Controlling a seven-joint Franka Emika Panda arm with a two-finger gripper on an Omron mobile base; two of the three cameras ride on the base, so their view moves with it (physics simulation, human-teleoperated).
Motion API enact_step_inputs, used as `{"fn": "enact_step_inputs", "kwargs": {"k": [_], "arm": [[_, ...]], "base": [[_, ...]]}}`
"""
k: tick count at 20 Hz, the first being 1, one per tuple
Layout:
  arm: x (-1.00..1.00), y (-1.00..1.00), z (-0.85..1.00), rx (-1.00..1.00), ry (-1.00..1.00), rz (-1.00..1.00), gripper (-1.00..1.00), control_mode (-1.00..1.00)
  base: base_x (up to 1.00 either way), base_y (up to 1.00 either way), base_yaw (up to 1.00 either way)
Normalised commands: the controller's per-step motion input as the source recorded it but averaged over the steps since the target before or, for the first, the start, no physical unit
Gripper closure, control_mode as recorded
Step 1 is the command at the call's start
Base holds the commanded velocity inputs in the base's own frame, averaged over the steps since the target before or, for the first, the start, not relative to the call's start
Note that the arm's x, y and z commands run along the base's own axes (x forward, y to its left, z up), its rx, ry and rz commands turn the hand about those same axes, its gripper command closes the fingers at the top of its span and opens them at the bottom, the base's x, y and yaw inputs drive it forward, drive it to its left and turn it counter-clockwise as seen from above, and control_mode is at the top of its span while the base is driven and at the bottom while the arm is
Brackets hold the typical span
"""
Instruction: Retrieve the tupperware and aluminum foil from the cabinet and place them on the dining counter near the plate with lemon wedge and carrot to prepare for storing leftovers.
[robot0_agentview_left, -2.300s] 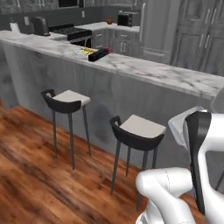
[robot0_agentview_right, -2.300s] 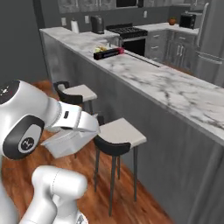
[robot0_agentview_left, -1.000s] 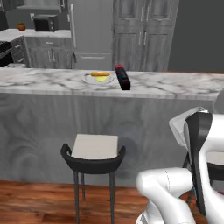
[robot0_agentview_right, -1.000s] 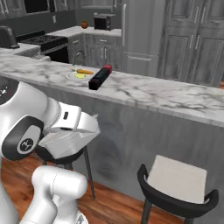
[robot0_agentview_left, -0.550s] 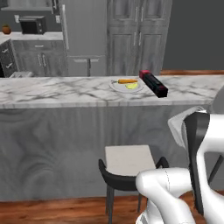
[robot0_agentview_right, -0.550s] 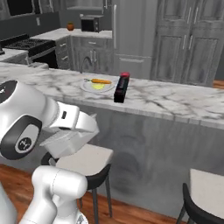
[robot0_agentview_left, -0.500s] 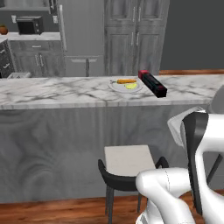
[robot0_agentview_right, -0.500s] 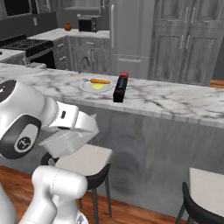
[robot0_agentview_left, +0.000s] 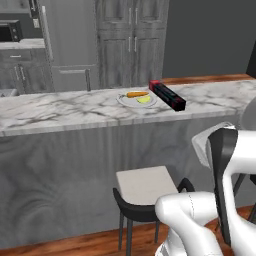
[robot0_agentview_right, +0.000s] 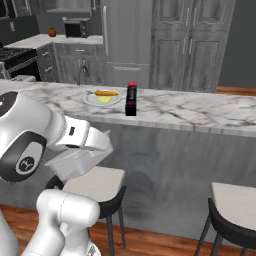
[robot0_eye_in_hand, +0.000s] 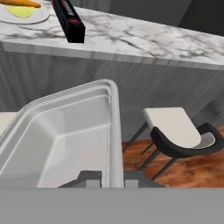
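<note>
Holding the tupperware (robot0_eye_in_hand: 65, 135) by its rim, my gripper (robot0_eye_in_hand: 107, 177) is closed tight on the tub's wall, one finger inside and one outside; the clear tub sits low in front of the dining counter (robot0_agentview_left: 75, 112), below the level of its marble worktop. On that worktop lies the plate (robot0_agentview_left: 131, 101) with the carrot (robot0_agentview_left: 136, 94) and the lemon wedge (robot0_agentview_left: 144, 100), and just beside the plate, on its right as I face it, lies the aluminum foil (robot0_agentview_left: 167, 95), its red end pointing away from me.

Between me and the grey wood-grain front of the dining counter stands a stool (robot0_agentview_left: 145, 192) with a pale seat and black frame; the right base view adds a second stool (robot0_agentview_right: 232, 212) further to the right.

From the left base view the tub (robot0_agentview_left: 212, 145) is a pale shape mostly hidden behind my own arm, while the right base view shows it (robot0_agentview_right: 75, 161) tilted under my wrist. Behind the counter the right base view takes in tall grey panelled doors (robot0_agentview_right: 187, 42) and a microwave (robot0_agentview_right: 76, 28) on a far worktop, and the hand view brings the foil carton's black end (robot0_eye_in_hand: 74, 31) close, with the plate's rim (robot0_eye_in_hand: 26, 17) at its upper left corner
</note>
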Motion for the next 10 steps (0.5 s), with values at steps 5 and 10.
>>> {"fn": "enact_step_inputs", "kwargs": {"k": [5, 10], "arm": [[0.29, 0.50, 0.21, -0.08, -0.13, -0.05, 1.00, -1.00], [0.18, 0.39, 0.36, -0.03, -0.20, 0.00, 1.00, -1.00]], "base": [[0.00, 0.00, 0.00], [0.00, 0.00, 0.00]]}}
